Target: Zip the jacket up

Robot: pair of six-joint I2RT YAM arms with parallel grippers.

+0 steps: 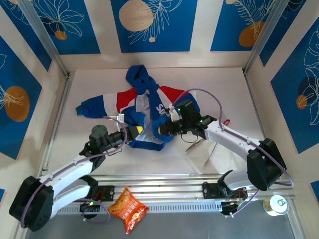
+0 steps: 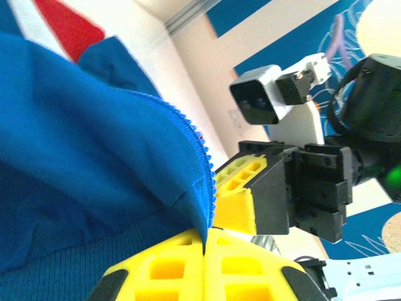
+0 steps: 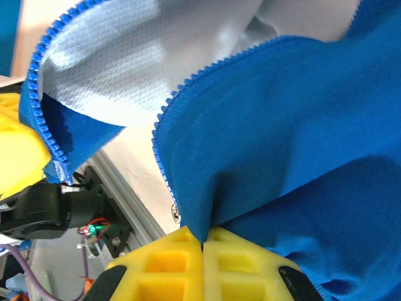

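In the middle of the white table (image 1: 249, 89), you've got the jacket (image 1: 142, 84) lying with its hood toward the far wall. One sleeve stretches out to the left, and the front is open with the white lining (image 3: 138, 56) showing. Both arms meet at its near hem. Your left gripper (image 2: 203, 241) is clamped tight, yellow pads pressed together on the blue edge of one front panel, right at the bottom of its zipper teeth (image 2: 188, 128). Your right gripper (image 3: 202, 241) pinches the other panel's blue edge the same way, just beside the left one. The two rows of teeth stand apart, unjoined. Down by the near rail, an orange snack bag (image 1: 128, 208) lies between the arm bases. A small can (image 1: 275, 204) sits off at the right corner.
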